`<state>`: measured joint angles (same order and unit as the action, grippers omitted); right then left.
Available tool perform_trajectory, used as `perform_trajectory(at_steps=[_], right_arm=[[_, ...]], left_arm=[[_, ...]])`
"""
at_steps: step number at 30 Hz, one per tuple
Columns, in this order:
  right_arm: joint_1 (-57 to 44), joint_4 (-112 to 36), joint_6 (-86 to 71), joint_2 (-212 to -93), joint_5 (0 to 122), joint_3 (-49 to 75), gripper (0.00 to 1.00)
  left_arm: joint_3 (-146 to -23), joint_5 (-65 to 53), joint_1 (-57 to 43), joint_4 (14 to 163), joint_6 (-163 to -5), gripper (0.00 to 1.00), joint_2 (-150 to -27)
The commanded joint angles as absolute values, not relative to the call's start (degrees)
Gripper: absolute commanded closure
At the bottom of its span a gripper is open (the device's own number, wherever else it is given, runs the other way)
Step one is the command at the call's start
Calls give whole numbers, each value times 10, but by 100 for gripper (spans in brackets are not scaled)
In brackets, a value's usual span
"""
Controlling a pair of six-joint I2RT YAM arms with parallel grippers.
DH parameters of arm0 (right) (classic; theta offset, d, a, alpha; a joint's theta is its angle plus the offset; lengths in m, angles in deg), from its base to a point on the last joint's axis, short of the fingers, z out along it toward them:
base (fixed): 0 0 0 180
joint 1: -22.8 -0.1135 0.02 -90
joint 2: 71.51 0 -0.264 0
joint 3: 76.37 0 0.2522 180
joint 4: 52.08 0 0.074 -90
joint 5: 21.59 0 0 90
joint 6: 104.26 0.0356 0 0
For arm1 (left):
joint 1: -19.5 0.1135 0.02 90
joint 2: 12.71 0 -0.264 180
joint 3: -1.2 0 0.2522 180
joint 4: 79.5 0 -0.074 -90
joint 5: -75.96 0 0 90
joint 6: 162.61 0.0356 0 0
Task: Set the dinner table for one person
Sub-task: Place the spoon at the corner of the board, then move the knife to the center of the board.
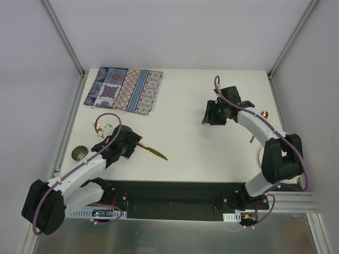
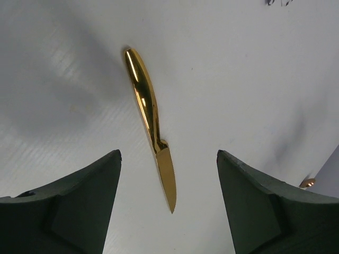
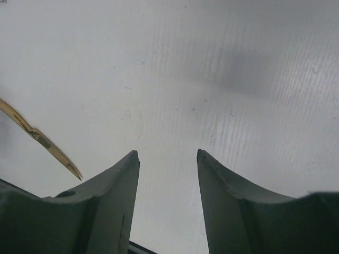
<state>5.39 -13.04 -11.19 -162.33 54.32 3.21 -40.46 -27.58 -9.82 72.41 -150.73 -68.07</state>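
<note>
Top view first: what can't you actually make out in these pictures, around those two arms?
1. Top view: white round shape, perhaps a plate, mostly hidden by the right arm.
2. Top view: coppery piece beyond that arm, too small to name.
3. Top view: dark round object, too small to identify.
4. Left wrist view: coppery tip, mostly hidden behind a dark finger.

One gold knife (image 1: 153, 152); one patterned placemat (image 1: 124, 89); one round dish (image 1: 79, 153); one dinner table (image 1: 185, 121)
</note>
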Motion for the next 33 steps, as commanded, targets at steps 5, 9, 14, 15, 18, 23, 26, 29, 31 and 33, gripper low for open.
perform_trajectory(at_steps=[5,9,14,15,18,23,26,29,31,33], right_arm=[[51,-151,-98,-1569,529,8,50],[50,-149,-101,-1561,532,1,50],[50,-149,-100,-1556,533,-6,50],[51,-150,-100,-1554,532,-6,50],[51,-152,-99,-1550,535,-12,50],[51,-152,-97,-1541,536,-16,50],[52,-149,-97,-1537,539,-17,50],[52,-149,-93,-1530,542,-20,50],[53,-149,-92,-1525,542,-23,50],[53,-148,-91,-1520,543,-26,51]], left_arm=[[-451,-303,-103,693,-1572,28,-767],[-484,-300,-103,685,-1568,28,-825],[-524,-316,-103,678,-1563,28,-877],[-529,-318,-103,678,-1563,28,-883],[-547,-318,-103,674,-1562,30,-908],[-559,-304,-103,657,-1573,31,-944],[-555,-296,-103,652,-1586,31,-959],[-554,-288,-103,649,-1593,31,-970],[-555,-288,-103,649,-1595,32,-977],[-559,-288,-103,647,-1598,33,-981]])
